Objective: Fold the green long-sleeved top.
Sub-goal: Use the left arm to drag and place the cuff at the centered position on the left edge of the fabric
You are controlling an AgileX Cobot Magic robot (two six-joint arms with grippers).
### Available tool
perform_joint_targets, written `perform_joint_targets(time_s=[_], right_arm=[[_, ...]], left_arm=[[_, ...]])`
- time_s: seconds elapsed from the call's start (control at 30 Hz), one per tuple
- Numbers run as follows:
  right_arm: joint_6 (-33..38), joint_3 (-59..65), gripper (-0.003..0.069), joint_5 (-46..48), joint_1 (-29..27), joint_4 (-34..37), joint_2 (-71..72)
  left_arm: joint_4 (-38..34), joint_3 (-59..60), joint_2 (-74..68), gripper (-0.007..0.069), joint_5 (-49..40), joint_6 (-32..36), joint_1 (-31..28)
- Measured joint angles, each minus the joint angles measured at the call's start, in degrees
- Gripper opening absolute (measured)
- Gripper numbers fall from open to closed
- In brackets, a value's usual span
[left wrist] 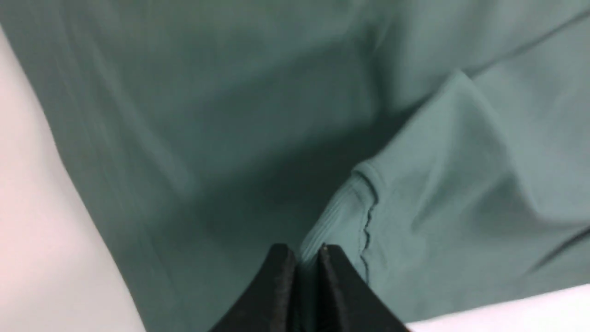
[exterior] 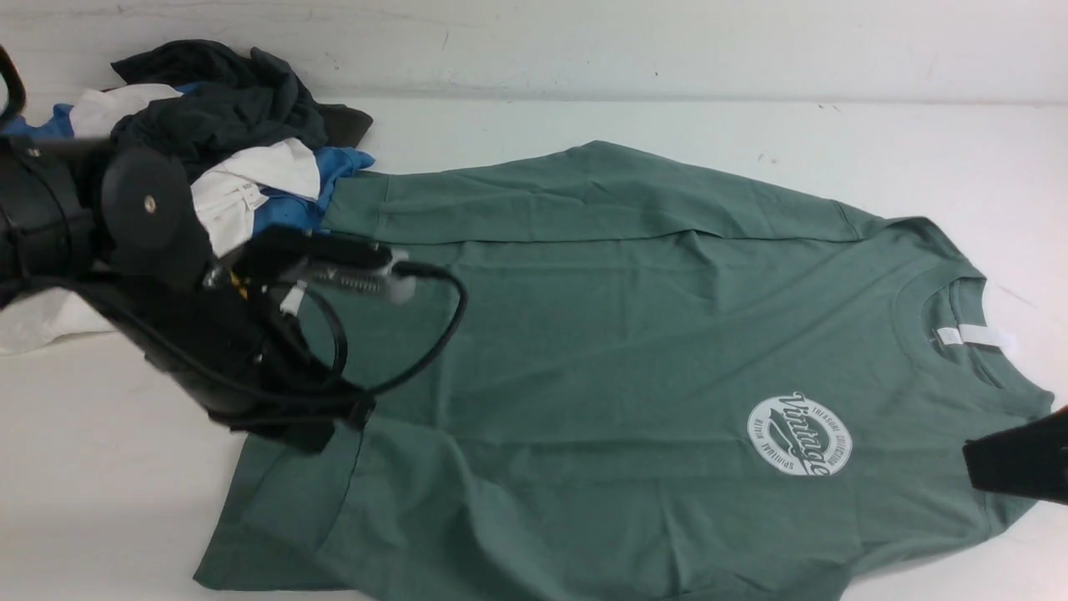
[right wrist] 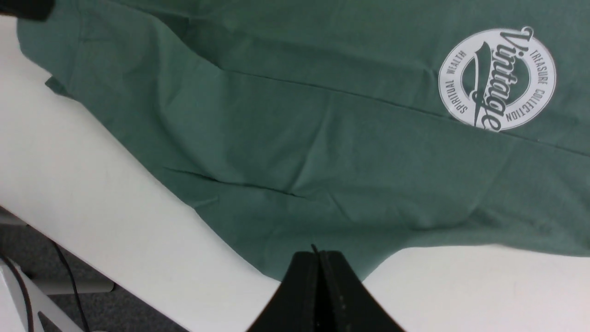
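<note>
- front view, nearest you: the right gripper (exterior: 1014, 459) sits at the near right corner of the green long-sleeved top (exterior: 601, 334), by the shoulder.
- your right wrist view shows that gripper's fingers (right wrist: 299, 295) pressed tight together, with a point of the top's edge drawn in under their tips, so they look to be pinching fabric.
- the white table (exterior: 100, 467) shows bare on the near left, and the top lies spread across it front side up, neck toward your right and hem toward your left.
- the left gripper (left wrist: 304, 251) is clenched on the top's ribbed cuff (left wrist: 336, 221), which runs in between the two black fingers; in the front view the left arm hides it over the near hem corner.
- the round white vintage logo (exterior: 798, 435) sits on the chest, near the right gripper.
- further back, the white neck label (exterior: 972, 336) lies inside the ribbed collar (exterior: 914, 300).
- the far sleeve (exterior: 584, 196) lies along the far side of the body, reaching toward your left.
- at the far left, a charcoal garment (exterior: 225, 100), a white garment (exterior: 250, 188) and a blue garment (exterior: 338, 167) are heaped together, the blue one touching the top's far left corner.
</note>
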State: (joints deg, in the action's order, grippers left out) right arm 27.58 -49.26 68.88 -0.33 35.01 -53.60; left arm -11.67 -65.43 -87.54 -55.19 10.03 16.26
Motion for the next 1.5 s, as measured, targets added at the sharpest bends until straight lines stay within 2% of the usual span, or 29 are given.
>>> perform_joint_targets(time_s=[0.07, 0.2, 0.43, 0.77, 0.97, 1.17, 1.37, 1.4, 1.43, 1.5], right_arm=[[0.06, 0.0, -0.0012, -0.31, 0.0, 0.0, 0.0], [0.16, 0.0, -0.0012, -1.09, 0.0, 0.18, 0.0], [0.18, 0.0, -0.0012, -1.09, 0.0, 0.22, 0.0], [0.18, 0.0, -0.0012, 0.33, 0.0, 0.22, 0.0], [0.18, 0.0, -0.0012, 0.9, 0.0, -0.23, 0.0], [0.18, -3.6, -0.001, 2.39, 0.19, -4.34, -2.3], [-2.38, -9.26, -0.0011, 2.34, 6.1, -9.52, -7.03], [-4.24, -9.38, -0.0011, 2.4, 9.42, -11.49, -7.76], [-4.47, -9.4, -0.0011, 2.4, 9.81, -12.06, -7.82], [-7.0, -9.5, -0.0011, 2.52, 14.46, -15.27, -8.44]], left_arm=[[0.0, -4.18, 0.19, 0.0036, -1.66, -1.21, 0.27], [2.4, -20.72, -0.82, 0.0036, -5.7, -3.27, -0.44], [7.5, -33.64, -9.37, 0.0036, -6.05, -4.63, -4.35], [8.95, -34.69, -24.88, 0.0036, -0.89, -4.74, -4.63], [11.67, -34.71, -28.23, 0.0036, 0.64, -5.44, -4.63], [13.9, -34.71, -29.07, 0.0036, 3.01, -5.73, -4.63], [17.72, -34.82, -30.81, 0.0036, 6.6, -5.73, -4.63], [19.64, -34.82, -31.61, 0.0041, 7.1, -5.85, -4.63], [19.88, -34.82, -31.7, 0.0041, 7.24, -5.93, -4.63], [22.8, -34.82, -32.55, 0.0074, 7.81, -7.55, -4.63]])
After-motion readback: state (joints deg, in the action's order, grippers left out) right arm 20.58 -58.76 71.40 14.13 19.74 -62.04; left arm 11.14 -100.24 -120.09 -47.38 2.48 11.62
